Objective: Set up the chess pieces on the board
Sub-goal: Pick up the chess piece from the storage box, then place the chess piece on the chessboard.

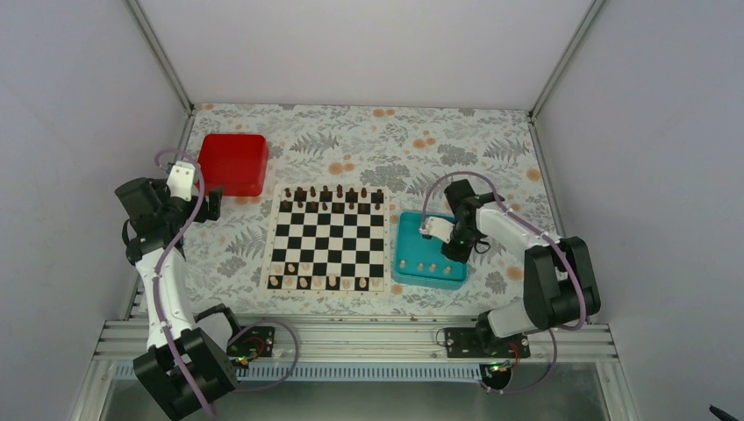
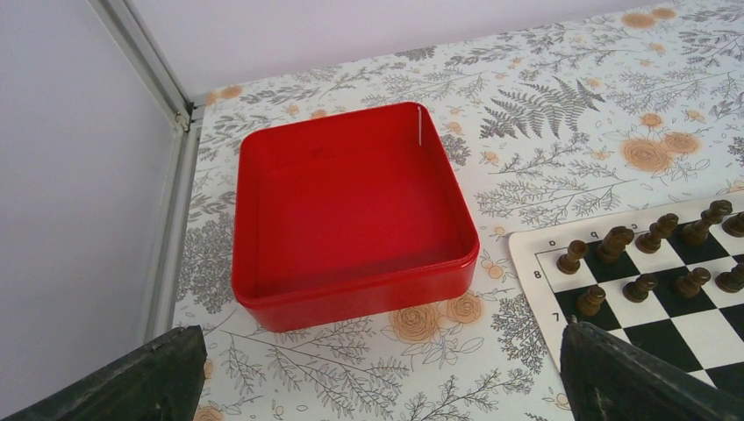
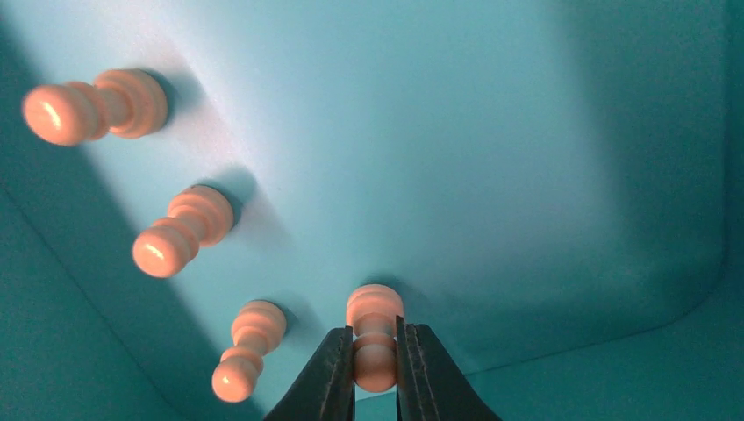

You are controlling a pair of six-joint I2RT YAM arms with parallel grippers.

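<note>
Right tool point(image 3: 375, 340) pinches a pale pawn point(image 3: 375, 307); left tool point(image 2: 377, 377) wide; board point(image 2: 537, 263) reads 8, 7.

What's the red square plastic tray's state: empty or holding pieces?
Empty. In the left wrist view the red square plastic tray shows a bare floor, no pieces inside.

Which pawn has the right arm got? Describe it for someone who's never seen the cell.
Find the teal tray right of the chessboard; four light pawns stand in a row inside. It is a fifth pawn, behind the row, the only one clamped in the right pincer; the other four stand free.
</note>
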